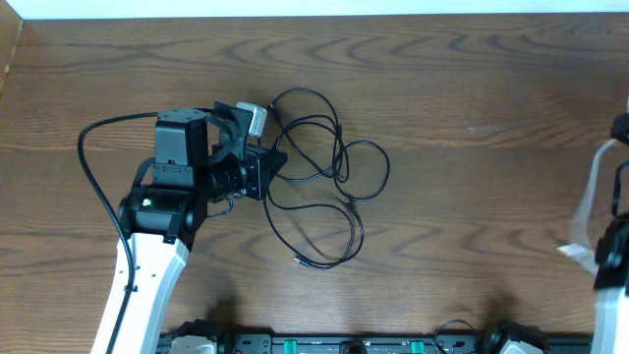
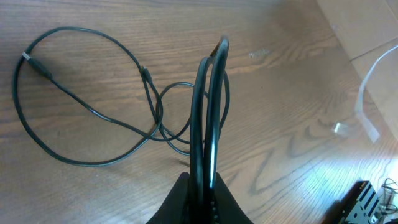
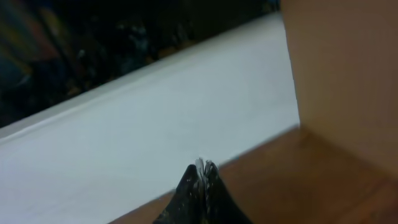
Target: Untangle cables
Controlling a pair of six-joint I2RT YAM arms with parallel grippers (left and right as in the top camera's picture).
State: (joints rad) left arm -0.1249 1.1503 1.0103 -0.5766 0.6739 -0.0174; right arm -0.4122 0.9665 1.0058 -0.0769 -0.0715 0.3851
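Note:
A tangle of thin black cables [image 1: 329, 162] lies in loops on the wooden table, with a small plug end [image 1: 300, 261] at the front. My left gripper [image 1: 267, 162] is at the tangle's left side. In the left wrist view it [image 2: 202, 196] is shut on a few black cable strands [image 2: 208, 112] that run up from between the fingers, and more loops [image 2: 93, 115] with a plug [image 2: 40, 65] lie on the wood. My right gripper [image 3: 202, 169] is shut on a white cable, far from the cables at the table's right edge.
A white cable hangs from the right gripper [image 1: 611, 256] at the right edge; it also shows in the left wrist view [image 2: 365, 102]. A thick black lead [image 1: 90, 157] loops off the left arm. Equipment lines the table's front edge [image 1: 344, 344].

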